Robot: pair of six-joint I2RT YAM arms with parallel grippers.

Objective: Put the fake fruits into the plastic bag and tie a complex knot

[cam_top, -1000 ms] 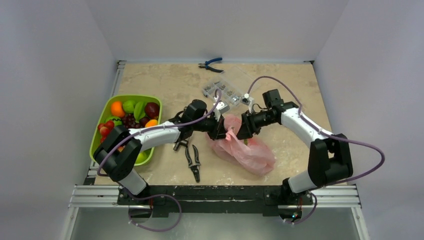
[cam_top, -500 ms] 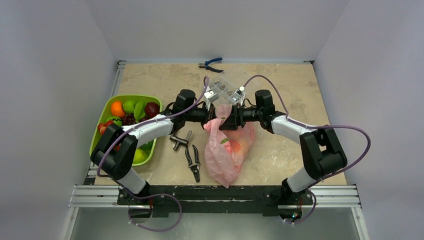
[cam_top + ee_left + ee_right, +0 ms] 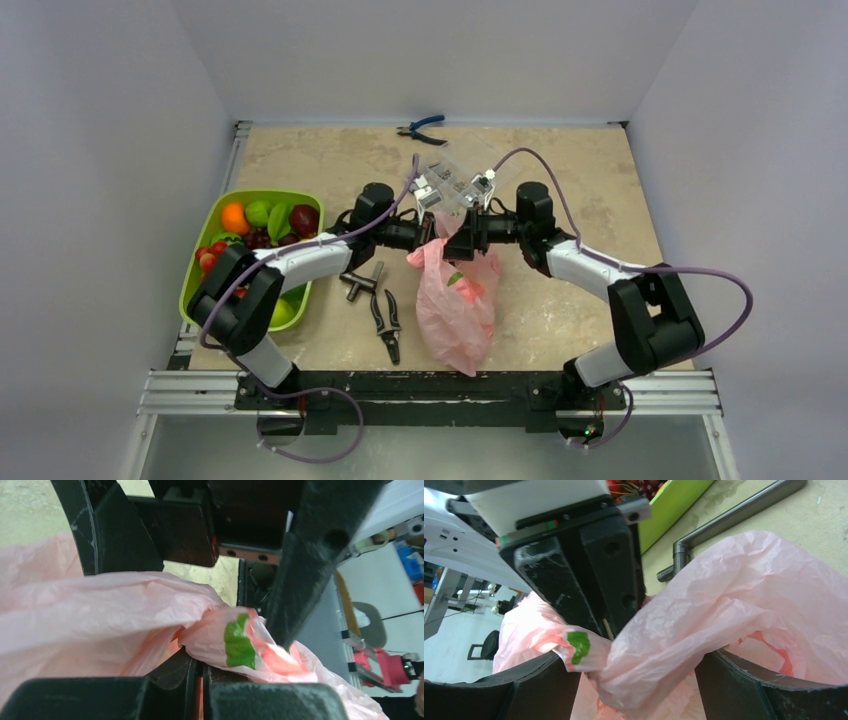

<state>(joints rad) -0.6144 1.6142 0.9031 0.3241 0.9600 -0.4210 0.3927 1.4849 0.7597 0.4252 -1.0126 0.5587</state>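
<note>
K: Left gripper is pinched tight on the plastic bag at its top edge. The wrist view shows pink film squeezed out of the closed jaws.
M: Right gripper?
K: Jaws stand apart. Film bunches between its fingers, draped, not clamped. It's at the bag's top too, opposite the left one.
M: So one pinch carries the bag.
K: Looks that way. The body sags from the top toward the near side. Can't tell if the bottom rests on the table.
M: Contents?
K: A red and green print shows on the film, just below the top. Most of the fake fruits sit left of the bag in the green tray.
M: Knot?
K: None visible.
M: Risks?
K: Thin film could slide out of the left pinch if the load swings. The right jaws could close on one layer only. Black pliers lie just left of the bag, so a drag could snag it. Tying now would lock the tray fruit out.
</note>
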